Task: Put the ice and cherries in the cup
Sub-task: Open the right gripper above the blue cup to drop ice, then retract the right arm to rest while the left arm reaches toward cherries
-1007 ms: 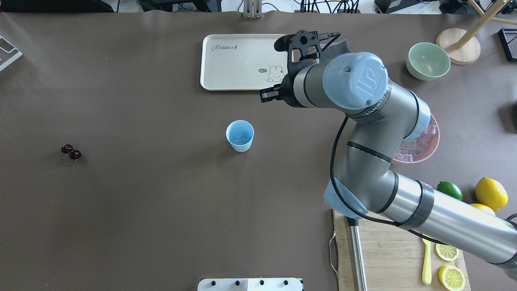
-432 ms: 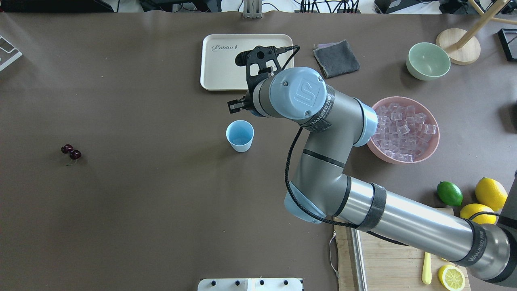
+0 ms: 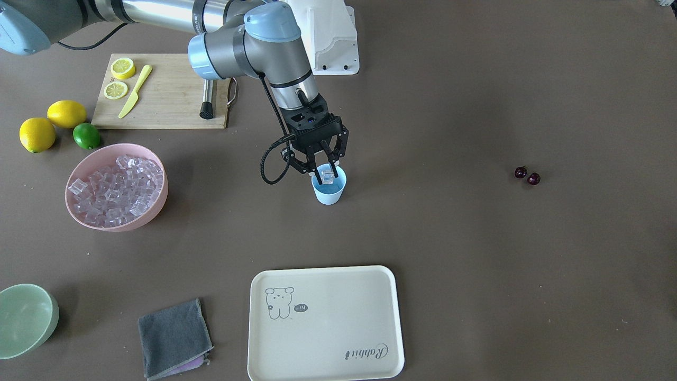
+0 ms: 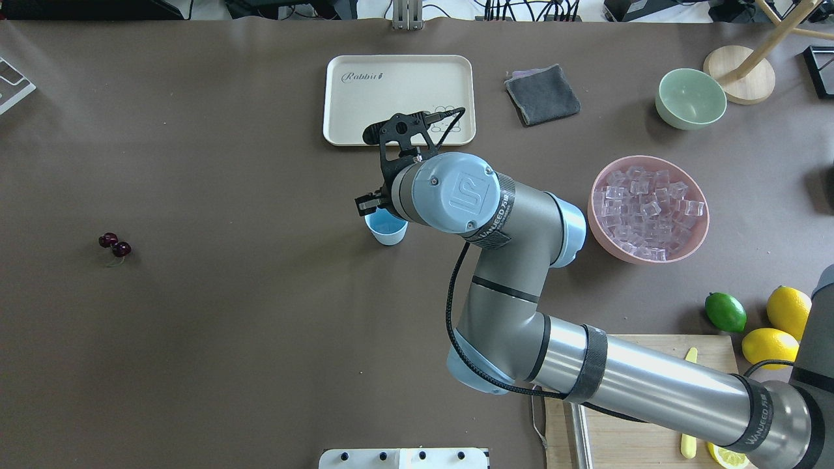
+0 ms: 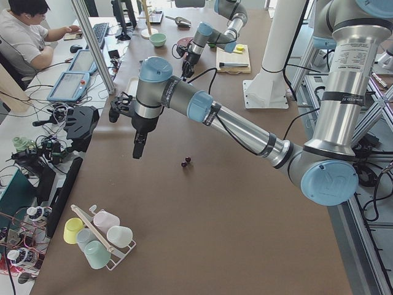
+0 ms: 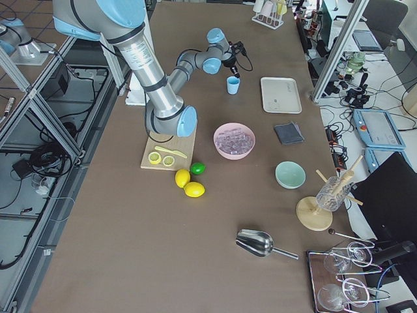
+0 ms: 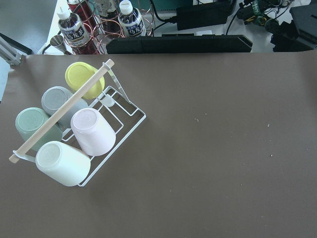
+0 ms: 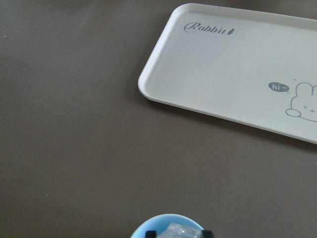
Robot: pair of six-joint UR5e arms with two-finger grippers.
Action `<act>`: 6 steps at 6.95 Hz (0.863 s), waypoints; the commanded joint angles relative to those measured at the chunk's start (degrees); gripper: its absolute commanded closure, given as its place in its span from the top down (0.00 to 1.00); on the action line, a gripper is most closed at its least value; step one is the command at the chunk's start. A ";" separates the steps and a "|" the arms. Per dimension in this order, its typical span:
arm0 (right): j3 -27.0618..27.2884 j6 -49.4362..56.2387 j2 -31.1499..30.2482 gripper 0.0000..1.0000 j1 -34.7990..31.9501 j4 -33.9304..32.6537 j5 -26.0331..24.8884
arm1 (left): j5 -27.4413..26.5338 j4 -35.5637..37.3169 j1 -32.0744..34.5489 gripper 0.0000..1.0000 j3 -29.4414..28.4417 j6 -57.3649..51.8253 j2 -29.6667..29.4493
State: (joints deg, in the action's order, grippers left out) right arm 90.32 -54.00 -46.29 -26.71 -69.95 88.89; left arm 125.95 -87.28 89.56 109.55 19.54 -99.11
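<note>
My right gripper (image 3: 325,173) hangs at a slant over the cup (image 3: 329,194), its two fingers clamped on one ice cube (image 3: 328,175). The cube sits level with the cup's mouth, inside the ring of the rim as the front camera shows it. My wrist camera shows the same cube between two dark fingertips, with the blue rim just below. I cannot count what already lies inside the cup.

There is one cup, standing upright. Well off to its left side, as I face the table, lie two cherries (image 3: 521,172), touching each other. Farther out that way stands a wire rack (image 7: 121,111) with five upturned tumblers. My left gripper (image 5: 137,147) hangs above the table near the cherries; I cannot tell whether its fingers are apart or together.

To the right of the cup is one pink bowl (image 3: 156,209) heaped with ice (image 3: 113,186), too many cubes to count. Beyond the cup, away from me, lies one cream tray (image 3: 338,296). One grey cloth (image 3: 173,336) and one pale green bowl (image 3: 24,320) are farther to the right of that.

Right of the cup and nearer to me is one wooden board (image 3: 174,100) carrying two lemon halves (image 3: 122,67) and one yellow knife (image 3: 135,90). Past the board sit two whole lemons (image 3: 37,134) and one lime (image 3: 86,136).
</note>
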 commanded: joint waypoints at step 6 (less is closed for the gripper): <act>3.44 1.87 -3.08 1.00 -8.93 -0.10 13.27 | 0.00 0.53 -1.14 0.98 -1.27 0.67 -3.80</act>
State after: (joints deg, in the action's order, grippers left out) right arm 92.15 -53.23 -47.30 -31.21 -70.03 95.86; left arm 125.97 -86.89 89.08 108.34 20.10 -101.69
